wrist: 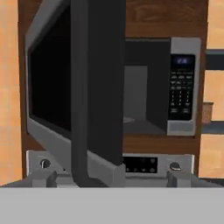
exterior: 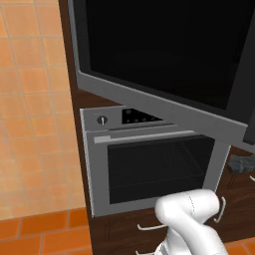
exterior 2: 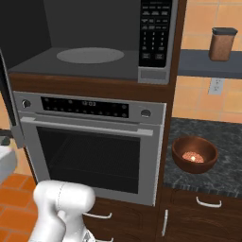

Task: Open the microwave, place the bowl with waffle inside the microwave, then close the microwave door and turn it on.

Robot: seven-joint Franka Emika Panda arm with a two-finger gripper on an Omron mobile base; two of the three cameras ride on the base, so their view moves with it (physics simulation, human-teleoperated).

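My gripper (wrist: pixel 112 178) is spread wide and holds nothing, with the microwave door's (wrist: pixel 74 96) dark bar handle standing just ahead between the tips. The door is swung open, so opening looks done. Next I must reach right for the bowl with waffle (exterior 2: pixel 194 154) on the counter (well apart from me), then carry it to the far round plate (exterior 2: pixel 90 55) in the microwave (exterior 2: pixel 153 75).

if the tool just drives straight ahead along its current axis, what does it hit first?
Probably the open microwave door, whose edge and dark handle sit dead centre ahead of the open tool. Depth is unclear; the microwave cavity lies beyond.
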